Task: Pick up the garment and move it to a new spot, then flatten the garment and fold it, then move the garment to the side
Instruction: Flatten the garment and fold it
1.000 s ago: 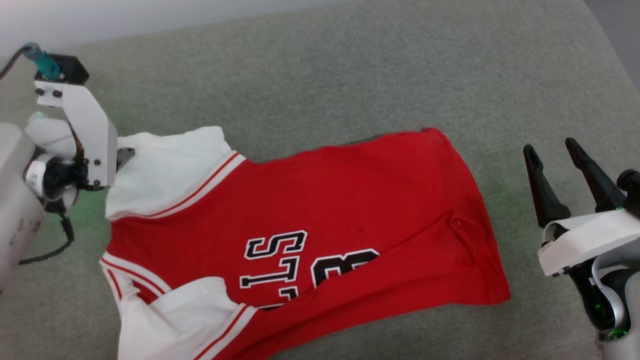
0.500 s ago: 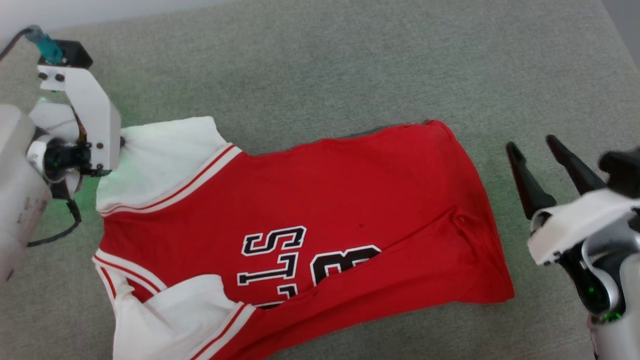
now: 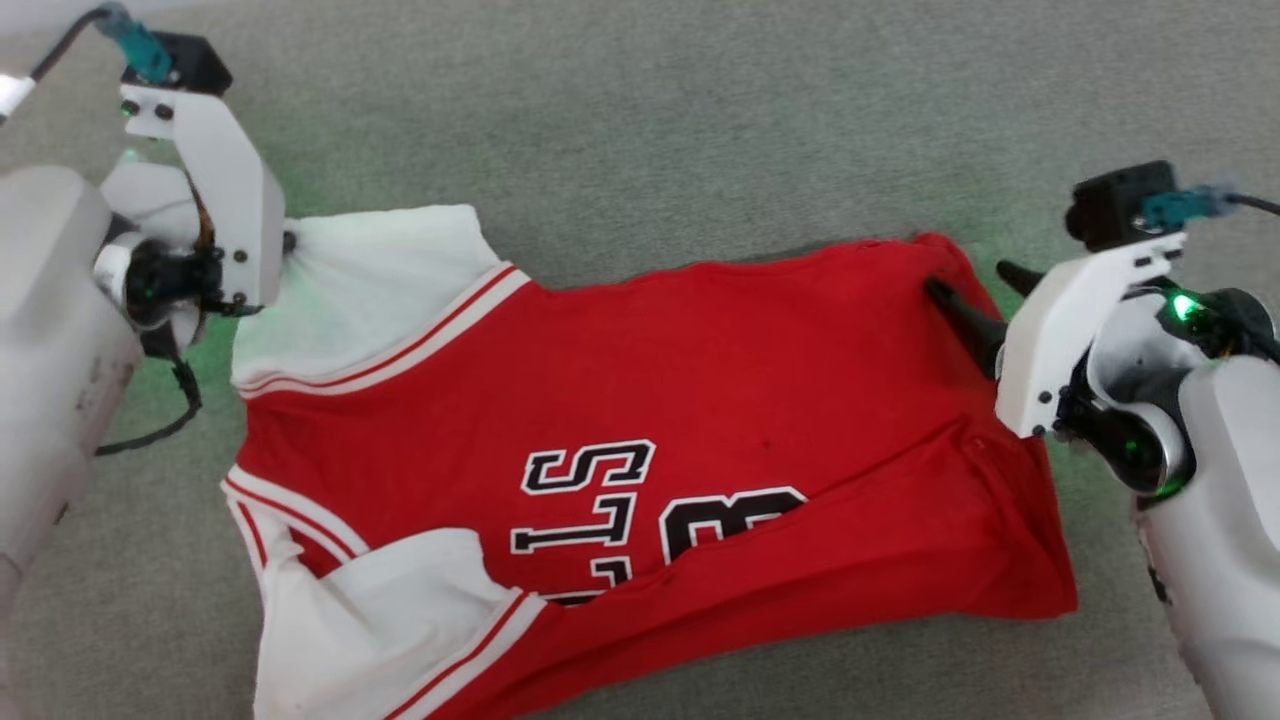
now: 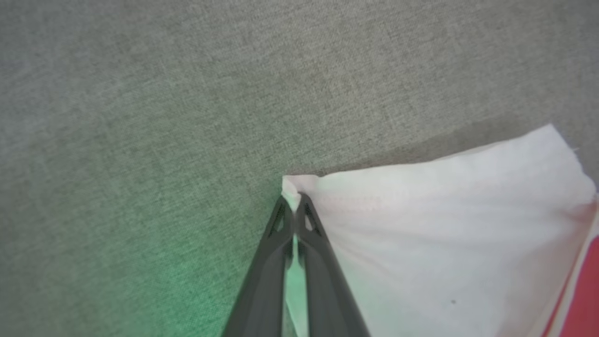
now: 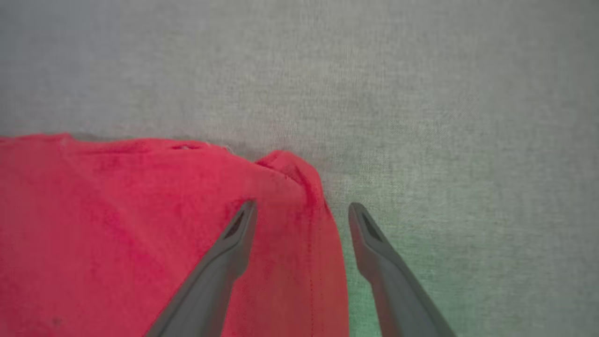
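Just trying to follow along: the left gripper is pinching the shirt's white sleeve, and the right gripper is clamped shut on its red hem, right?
Not quite. The right gripper is open, straddling the corner of the red hem, as the right wrist view shows. The left gripper is indeed shut on the white sleeve.

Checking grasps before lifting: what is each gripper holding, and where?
Left gripper: shut on the garment, at the white sleeve's corner. Right gripper: open astride the red hem corner, holding nothing.
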You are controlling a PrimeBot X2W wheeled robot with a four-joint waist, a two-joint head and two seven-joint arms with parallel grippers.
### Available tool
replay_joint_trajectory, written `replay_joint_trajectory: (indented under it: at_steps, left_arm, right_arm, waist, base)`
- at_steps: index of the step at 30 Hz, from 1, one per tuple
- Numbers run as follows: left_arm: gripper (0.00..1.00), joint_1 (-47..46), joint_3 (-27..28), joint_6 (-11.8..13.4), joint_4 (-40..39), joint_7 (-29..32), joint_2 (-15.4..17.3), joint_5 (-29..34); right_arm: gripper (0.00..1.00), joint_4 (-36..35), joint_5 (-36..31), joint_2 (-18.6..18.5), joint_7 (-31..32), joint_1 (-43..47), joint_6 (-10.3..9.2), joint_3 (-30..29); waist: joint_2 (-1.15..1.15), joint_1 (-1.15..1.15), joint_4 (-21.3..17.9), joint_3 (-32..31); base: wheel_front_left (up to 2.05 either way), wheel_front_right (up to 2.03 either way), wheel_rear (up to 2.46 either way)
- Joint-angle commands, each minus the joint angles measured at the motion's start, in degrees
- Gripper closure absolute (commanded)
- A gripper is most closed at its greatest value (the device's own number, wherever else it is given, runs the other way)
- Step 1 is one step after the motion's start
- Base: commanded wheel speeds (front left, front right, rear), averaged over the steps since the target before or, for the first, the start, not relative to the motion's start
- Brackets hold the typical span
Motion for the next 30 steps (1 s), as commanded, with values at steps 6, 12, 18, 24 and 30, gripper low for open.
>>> replay_joint_trajectory:
  at_steps: [6,12,18,24,30]
  left_arm:
    - [1.0,1.3,-0.7,-0.6,1.5,-1.6,-2.0,0.4]
    - [1.0,1.0,-0.5,-1.5,2.0,-3.3,-3.0,0.2]
    - [1.0,0.0,-0.3,-2.3,1.2,-5.6,-3.2,0.2]
    - [1.0,-0.2,0.1,-2.7,-2.1,-5.6,-2.8,-1.3]
    - [1.0,1.2,-0.1,-2.7,-9.5,-3.2,-0.4,-3.4]
  right_arm:
    - [0.0,9.0,2.5,-1.1,6.0,-6.0,-0.1,4.8]
    - [1.0,14.1,5.3,-2.3,7.0,-8.7,-0.1,8.2]
    - [1.0,14.6,7.2,-5.2,3.6,-9.0,-0.1,10.3]
    - [1.0,12.3,8.6,-8.6,1.4,-7.0,-0.1,11.9]
    - [1.0,6.5,10.6,-13.1,0.0,-2.0,-0.1,12.8]
  waist:
    - [0.0,0.0,1.9,0.6]
    - [0.0,0.0,3.5,-0.1]
    - [0.0,0.0,5.8,-2.9]
    - [0.0,0.0,8.2,-6.0]
    - [0.0,0.0,10.7,-9.6]
  base:
    - [0.0,0.0,0.0]
    - [0.0,0.0,0.0]
    - [0.0,0.0,0.0]
    - [0.0,0.0,0.0]
    - [0.0,0.0,0.0]
